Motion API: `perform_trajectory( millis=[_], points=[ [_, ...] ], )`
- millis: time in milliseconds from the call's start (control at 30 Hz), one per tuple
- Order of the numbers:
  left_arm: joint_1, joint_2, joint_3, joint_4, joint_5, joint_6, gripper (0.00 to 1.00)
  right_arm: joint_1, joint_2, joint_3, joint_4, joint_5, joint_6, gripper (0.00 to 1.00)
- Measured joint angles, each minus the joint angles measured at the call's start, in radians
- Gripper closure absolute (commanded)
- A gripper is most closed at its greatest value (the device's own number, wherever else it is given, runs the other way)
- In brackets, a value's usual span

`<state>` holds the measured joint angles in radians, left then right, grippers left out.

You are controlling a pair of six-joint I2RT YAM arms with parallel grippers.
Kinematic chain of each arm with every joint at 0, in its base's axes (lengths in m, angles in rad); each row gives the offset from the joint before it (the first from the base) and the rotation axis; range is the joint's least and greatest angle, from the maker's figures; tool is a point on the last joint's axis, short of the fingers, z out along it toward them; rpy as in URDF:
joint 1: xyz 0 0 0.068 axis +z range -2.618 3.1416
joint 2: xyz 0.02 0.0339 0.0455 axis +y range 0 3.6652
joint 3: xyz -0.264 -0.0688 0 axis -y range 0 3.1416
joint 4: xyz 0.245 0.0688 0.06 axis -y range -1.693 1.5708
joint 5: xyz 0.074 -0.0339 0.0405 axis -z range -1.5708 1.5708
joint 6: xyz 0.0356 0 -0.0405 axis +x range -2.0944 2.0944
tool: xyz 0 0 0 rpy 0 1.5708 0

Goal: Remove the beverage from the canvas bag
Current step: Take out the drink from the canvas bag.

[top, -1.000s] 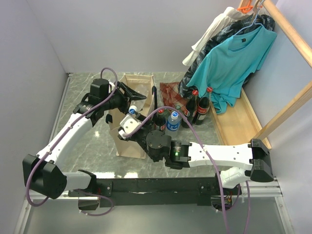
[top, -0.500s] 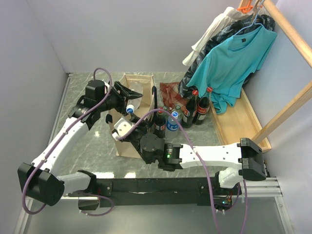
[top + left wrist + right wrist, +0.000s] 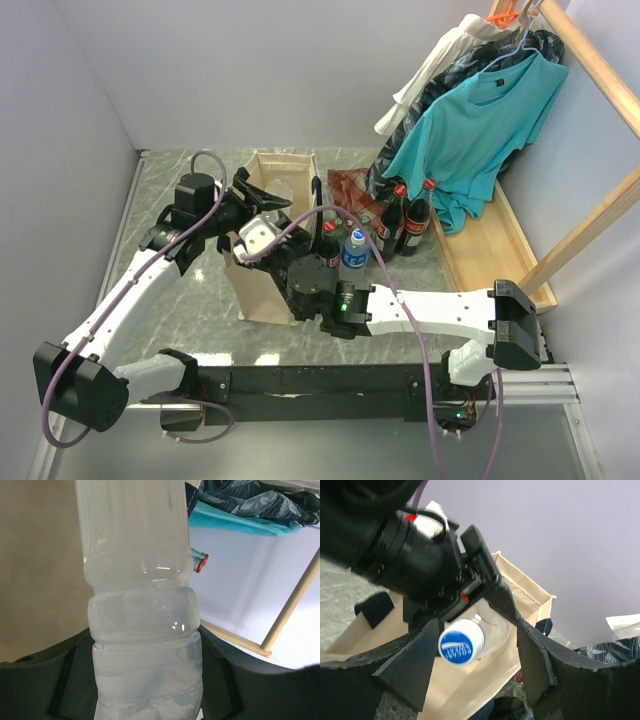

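Observation:
The beige canvas bag (image 3: 263,292) stands open at mid-table, its rim also in the right wrist view (image 3: 532,596). My left gripper (image 3: 262,197) is over its mouth, shut on a clear plastic bottle of cloudy white drink (image 3: 142,630); the dark fingers (image 3: 239,680) press its sides. The bottle's blue-and-white cap (image 3: 461,642) points at the right wrist camera. My right gripper (image 3: 248,243) is open at the bag's near rim, and its fingers (image 3: 536,662) stand either side of the cap without touching it. In the right wrist view it (image 3: 477,632) faces the left gripper (image 3: 465,575).
Right of the bag stand two cola bottles (image 3: 392,217) with red caps, another cola bottle (image 3: 328,242) and a blue-labelled bottle (image 3: 355,248). A red plaid cloth (image 3: 350,185) lies behind them. A teal shirt (image 3: 470,130) hangs on a wooden rack (image 3: 490,250) at right.
My right gripper has moved slightly toward the far side of the table, and its open fingers now frame the cap. My left gripper has shifted slightly with the bottle.

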<state>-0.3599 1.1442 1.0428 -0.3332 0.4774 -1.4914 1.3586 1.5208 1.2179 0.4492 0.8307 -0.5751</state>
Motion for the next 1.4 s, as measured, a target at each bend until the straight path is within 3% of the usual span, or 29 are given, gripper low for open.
perform_trajectory(
  millis=[333, 533, 1000, 1400],
  points=[
    [0.0, 0.004, 0.085, -0.147, -0.042, -0.068, 0.99, -0.006, 0.014, 0.196, -0.246, 0.003, 0.119, 0.34],
    [0.0, 0.013, 0.137, -0.214, -0.083, -0.115, 0.99, -0.006, 0.043, 0.345, -0.479, -0.014, 0.234, 0.35],
    [0.0, 0.045, 0.132, -0.22, -0.098, -0.284, 0.99, -0.027, 0.2, 0.963, -1.092, -0.129, 0.531, 0.36],
    [0.0, 0.048, 0.041, -0.148, -0.084, -0.46, 0.99, -0.051, 0.229, 1.013, -1.335, -0.198, 0.688, 0.35]
  ],
)
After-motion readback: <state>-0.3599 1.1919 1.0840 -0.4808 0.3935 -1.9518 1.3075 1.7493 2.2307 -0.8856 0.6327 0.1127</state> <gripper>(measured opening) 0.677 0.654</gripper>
